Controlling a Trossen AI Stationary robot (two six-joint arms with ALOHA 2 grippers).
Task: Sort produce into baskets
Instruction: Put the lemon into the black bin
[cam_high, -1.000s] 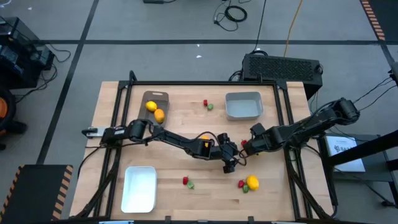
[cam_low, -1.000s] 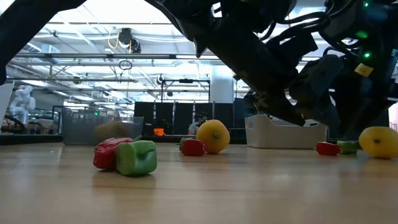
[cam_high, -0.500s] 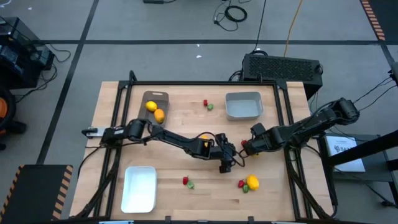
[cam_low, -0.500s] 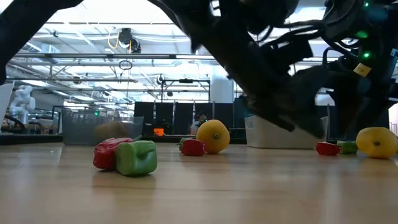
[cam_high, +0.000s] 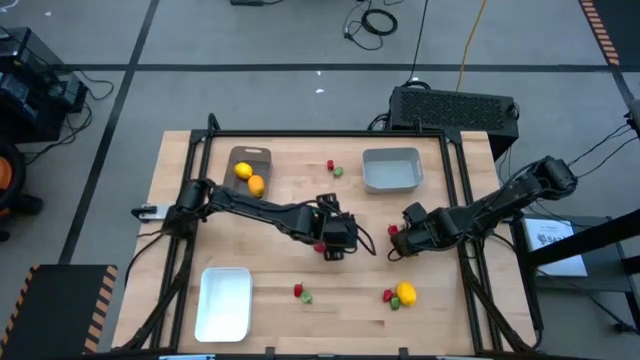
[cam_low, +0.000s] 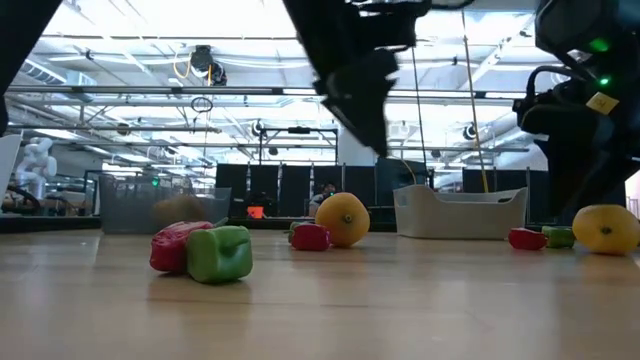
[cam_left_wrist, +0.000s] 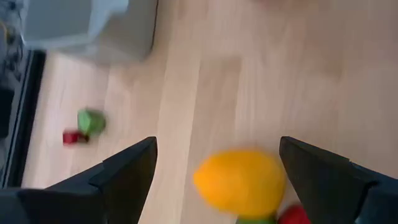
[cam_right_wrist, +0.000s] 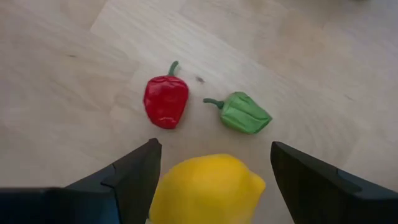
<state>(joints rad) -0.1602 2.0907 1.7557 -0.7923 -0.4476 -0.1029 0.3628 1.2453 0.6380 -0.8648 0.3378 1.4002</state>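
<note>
My left gripper (cam_high: 332, 248) is open and raised over an orange fruit (cam_left_wrist: 239, 180) at mid-table. Its fingers stand well above the fruit without touching it. A red piece (cam_low: 310, 236) and a green piece lie beside the fruit. My right gripper (cam_high: 397, 245) is open and empty, right of centre. Its wrist view (cam_right_wrist: 214, 149) shows a yellow lemon (cam_right_wrist: 205, 186) below the fingers. A red pepper (cam_right_wrist: 165, 101) and a green piece (cam_right_wrist: 244, 114) lie beyond it. The brown-grey basket (cam_high: 250, 157) holds a yellow (cam_high: 243, 171) and an orange fruit (cam_high: 257, 185).
The grey-blue basket (cam_high: 391, 170) stands at the far right and the white basket (cam_high: 224, 303) at the near left. Red and green pieces lie near the far edge (cam_high: 333, 168) and at near centre (cam_high: 301, 293). The lemon group (cam_high: 402, 294) lies near my right gripper.
My left gripper has drawn back toward the table's left and a little toward the far edge, away from my right gripper. It has risen and now stands over the orange fruit.
</note>
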